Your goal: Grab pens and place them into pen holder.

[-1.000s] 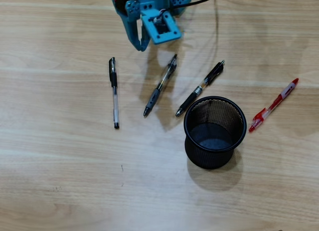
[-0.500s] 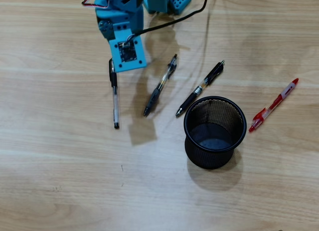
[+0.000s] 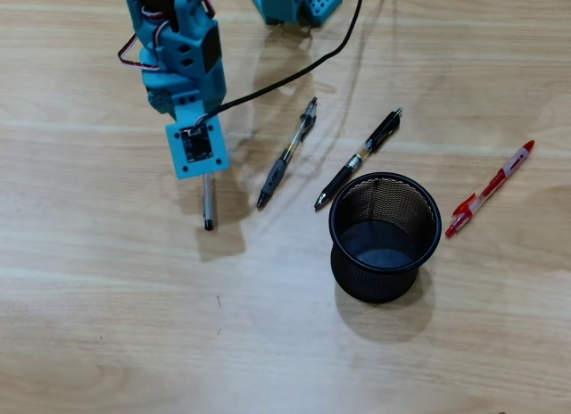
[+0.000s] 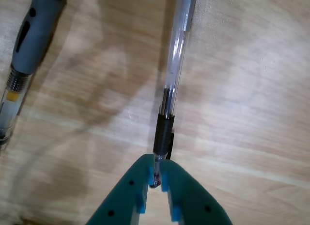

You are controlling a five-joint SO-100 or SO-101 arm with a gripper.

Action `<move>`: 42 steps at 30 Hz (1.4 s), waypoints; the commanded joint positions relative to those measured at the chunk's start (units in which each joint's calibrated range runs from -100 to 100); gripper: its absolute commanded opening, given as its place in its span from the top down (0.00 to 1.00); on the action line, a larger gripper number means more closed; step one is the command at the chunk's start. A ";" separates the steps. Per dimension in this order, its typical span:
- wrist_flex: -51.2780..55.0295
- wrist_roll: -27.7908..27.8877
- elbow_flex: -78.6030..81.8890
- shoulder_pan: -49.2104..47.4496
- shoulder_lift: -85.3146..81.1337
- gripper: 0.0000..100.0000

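Note:
Several pens lie on the wooden table. The leftmost, a black-and-clear pen (image 3: pixel 208 204) (image 4: pixel 174 65), runs under my blue arm (image 3: pixel 183 84). In the wrist view my gripper (image 4: pixel 155 179) has its fingertips drawn close on both sides of that pen's dark end, and the pen still rests on the table. From overhead the fingers are hidden beneath the wrist. A grey-grip pen (image 3: pixel 287 155) (image 4: pixel 29 40) and a black pen (image 3: pixel 359 159) lie to the right. The black mesh pen holder (image 3: pixel 375 285) stands upright and looks empty. A red-and-clear pen (image 3: pixel 491 189) lies right of it.
A black cable (image 3: pixel 294 75) trails from the arm's base (image 3: pixel 296 2) at the top edge across the table. Bare wood fills the left and lower parts of the overhead view.
The arm swung left and reached down the overhead view, from near the base to over the leftmost pen. The pens and the holder stayed put.

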 commanded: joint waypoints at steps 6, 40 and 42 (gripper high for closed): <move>-3.63 -0.75 -2.01 -1.72 3.52 0.73; -6.27 -2.32 -2.19 -4.46 13.88 0.98; -5.73 -2.32 -2.10 -4.46 8.87 0.98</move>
